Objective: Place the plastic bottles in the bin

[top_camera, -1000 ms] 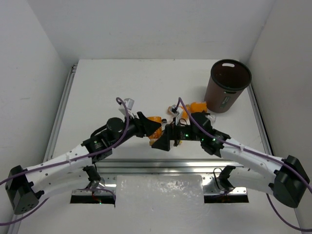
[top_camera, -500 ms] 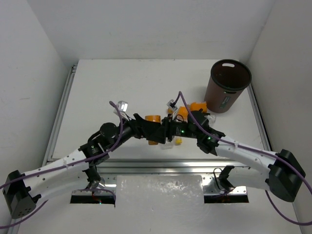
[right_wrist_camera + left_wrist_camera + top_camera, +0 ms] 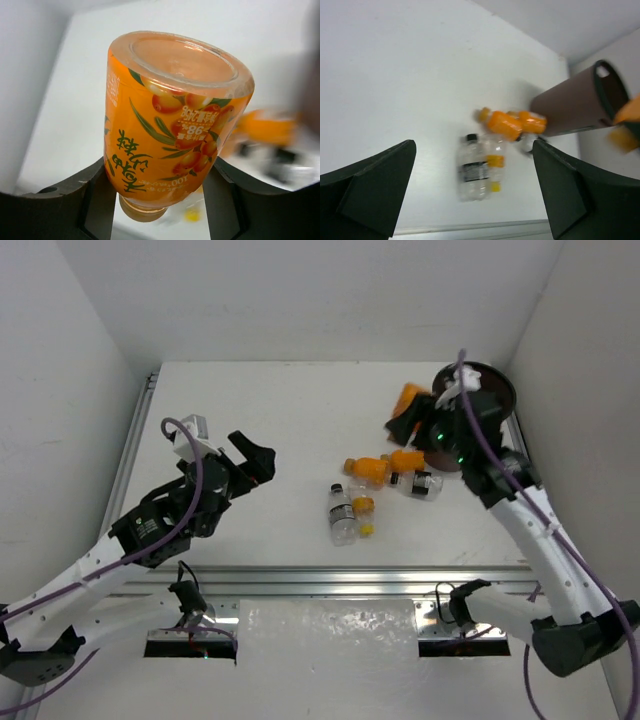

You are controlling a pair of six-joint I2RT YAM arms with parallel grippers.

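My right gripper (image 3: 160, 200) is shut on an orange bottle (image 3: 170, 130), held bottom toward the camera. In the top view that gripper (image 3: 415, 418) and its orange bottle (image 3: 408, 398) hang just left of the brown bin's black rim (image 3: 508, 390). On the table lie two orange bottles (image 3: 368, 470) (image 3: 405, 460), a clear labelled bottle (image 3: 425, 483), a clear black-capped bottle (image 3: 341, 512) and a clear orange-labelled bottle (image 3: 362, 508). My left gripper (image 3: 250, 460) stands open and empty at the left, well away from them. In the left wrist view the black-capped bottle (image 3: 472, 167) shows far below the left gripper (image 3: 475, 195).
The bin (image 3: 575, 105) stands at the table's far right corner, close to the right wall. An aluminium rail (image 3: 330, 575) runs along the near edge. White walls close in the table on the left, back and right.
The two grippers met over the table's middle around an orange bottle. The left one opened and drew back left; the right one closed on the bottle and carried it up to the bin.
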